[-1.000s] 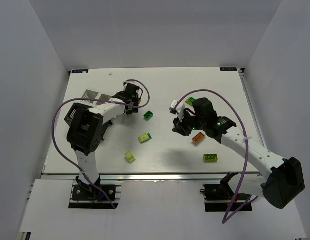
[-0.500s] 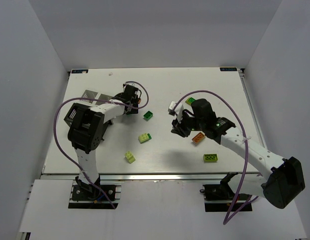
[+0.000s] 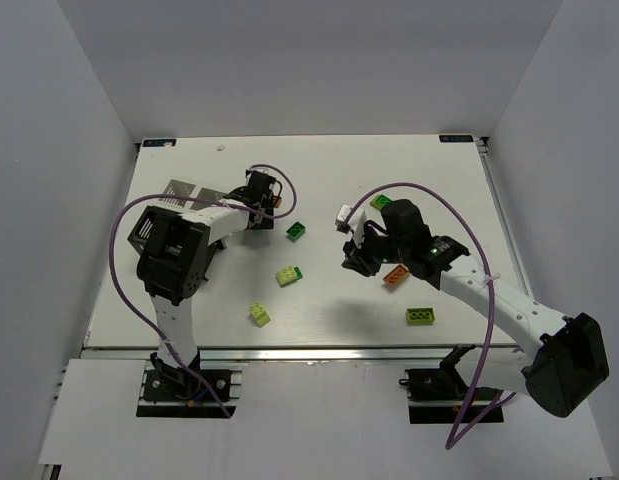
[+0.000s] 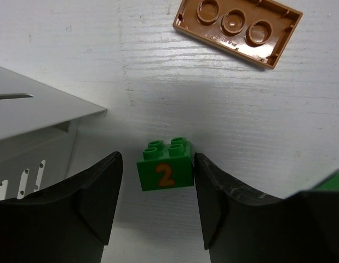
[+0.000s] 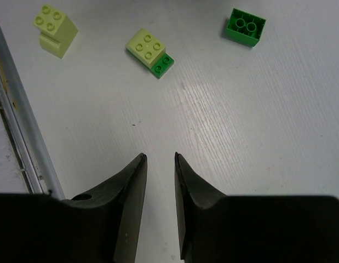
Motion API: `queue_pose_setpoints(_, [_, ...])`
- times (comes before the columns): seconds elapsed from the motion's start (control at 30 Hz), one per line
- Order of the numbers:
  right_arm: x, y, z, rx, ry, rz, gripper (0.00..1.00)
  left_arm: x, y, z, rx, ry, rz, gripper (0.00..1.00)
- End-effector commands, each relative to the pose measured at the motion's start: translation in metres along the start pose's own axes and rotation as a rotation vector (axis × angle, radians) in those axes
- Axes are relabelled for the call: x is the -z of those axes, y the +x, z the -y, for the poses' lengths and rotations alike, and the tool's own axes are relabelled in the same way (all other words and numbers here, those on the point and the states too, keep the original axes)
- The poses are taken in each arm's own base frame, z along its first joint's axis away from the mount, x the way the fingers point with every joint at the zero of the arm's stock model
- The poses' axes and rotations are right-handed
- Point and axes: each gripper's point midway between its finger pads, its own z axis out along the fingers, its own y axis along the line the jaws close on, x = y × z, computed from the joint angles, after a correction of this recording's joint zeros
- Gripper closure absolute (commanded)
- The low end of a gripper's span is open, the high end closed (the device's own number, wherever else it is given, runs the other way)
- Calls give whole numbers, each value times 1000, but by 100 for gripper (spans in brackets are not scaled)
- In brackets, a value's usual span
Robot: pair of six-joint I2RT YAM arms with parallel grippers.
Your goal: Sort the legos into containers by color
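Note:
In the left wrist view my left gripper [image 4: 157, 158] is open and low over the table. It stands around a dark green brick with an orange "2" [image 4: 165, 171]. The right finger [image 4: 213, 186] touches the brick; the left finger stands a little apart. An orange brick [image 4: 237, 28] lies upside down beyond it. A pale box wall [image 4: 43, 118] is at the left. My right gripper [image 5: 160, 157] is empty with its jaws narrowly apart over bare table. Ahead of it are a lime brick [image 5: 55, 30], a lime-and-green pair [image 5: 150, 52] and a green brick [image 5: 246, 26].
In the top view the left gripper [image 3: 261, 192] is at the back left and the right gripper [image 3: 352, 258] is in the middle. Loose bricks: dark green [image 3: 297, 231], lime-and-green [image 3: 288, 275], lime [image 3: 259, 314], orange [image 3: 395, 277], lime [image 3: 420, 316], green [image 3: 380, 202]. Two pale squares [image 3: 179, 188] lie at the far left.
The right gripper has drifted slightly left and toward the near edge. The left gripper has shifted only a little. No brick has moved.

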Motion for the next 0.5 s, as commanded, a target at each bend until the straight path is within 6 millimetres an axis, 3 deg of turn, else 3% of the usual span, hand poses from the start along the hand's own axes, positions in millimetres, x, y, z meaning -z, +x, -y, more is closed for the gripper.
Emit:
queue_pose_setpoints(0.0, [1,-8,-1,27,0,29,67,0,-5,0,-3,5,16,35])
queue_pose_setpoints(0.33, [-1,-7,-3,29,-4,23,67,-1,-3,5,-11,38,6,44])
queue_pose_setpoints(0.47, [0,-7,-2,30,-2,24,67,4,-7,14,-4,90,6,54])
